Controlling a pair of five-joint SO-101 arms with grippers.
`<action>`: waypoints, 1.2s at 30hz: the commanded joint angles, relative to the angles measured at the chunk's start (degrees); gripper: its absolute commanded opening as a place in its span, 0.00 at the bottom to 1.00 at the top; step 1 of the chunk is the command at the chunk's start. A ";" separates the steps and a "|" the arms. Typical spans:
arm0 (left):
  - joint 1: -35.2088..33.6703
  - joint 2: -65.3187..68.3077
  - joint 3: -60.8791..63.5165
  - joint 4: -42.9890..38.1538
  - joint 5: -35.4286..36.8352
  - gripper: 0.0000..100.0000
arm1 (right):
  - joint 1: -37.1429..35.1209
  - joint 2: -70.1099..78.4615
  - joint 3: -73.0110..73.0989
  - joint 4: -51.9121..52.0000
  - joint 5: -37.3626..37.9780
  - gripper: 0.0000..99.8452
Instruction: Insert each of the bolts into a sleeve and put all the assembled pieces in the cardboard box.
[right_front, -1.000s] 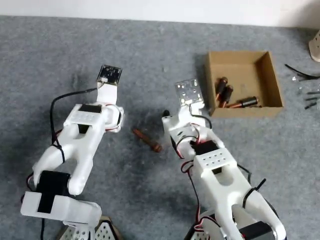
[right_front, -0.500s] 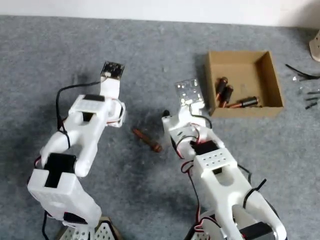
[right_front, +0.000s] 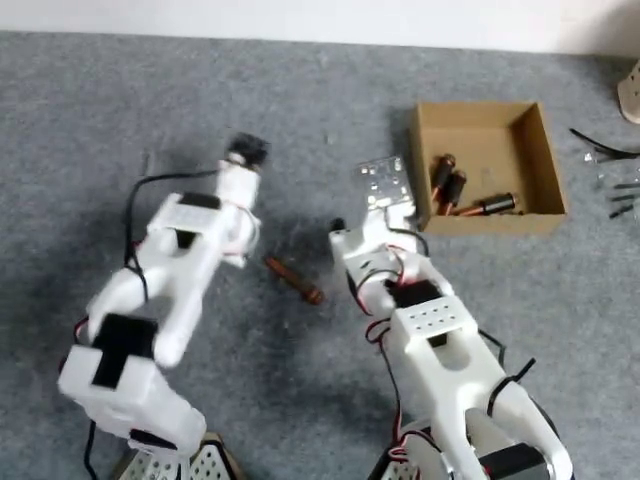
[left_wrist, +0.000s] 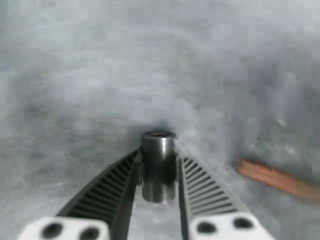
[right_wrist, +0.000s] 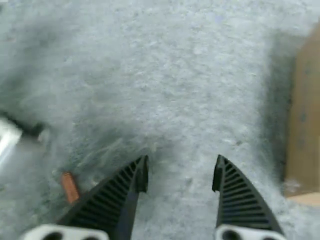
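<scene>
Bolt (right_front: 295, 280) is lying on the bench (right_front: 90, 110) between the two arms, and assembled pieces (right_front: 462, 192) are sitting in the box (right_front: 490, 223). In the left wrist view, the left end effector (left_wrist: 158, 159) is grasping a dark sleeve (left_wrist: 158, 170) between its fingers, with the bolt lying nearby. In the right wrist view, the right end effector (right_wrist: 181, 167) is hanging released above the bench, between the bolt and the box wall.

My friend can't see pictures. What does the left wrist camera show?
The left gripper is shut on a short dark metal sleeve, pinched between its black ribbed fingers. Beyond lies grey carpet, with a copper-coloured bolt resting on it off to one side.
</scene>
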 joint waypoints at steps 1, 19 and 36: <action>6.73 -10.86 8.22 -4.22 -4.92 0.01 | 4.97 -1.80 -0.75 -1.71 0.88 0.19; 27.65 -25.89 13.05 -9.14 -6.95 0.01 | 14.90 -1.80 2.42 -13.41 0.35 0.19; 33.98 2.77 -5.85 -4.13 -6.24 0.21 | 18.86 -1.80 2.07 -13.41 -6.86 0.19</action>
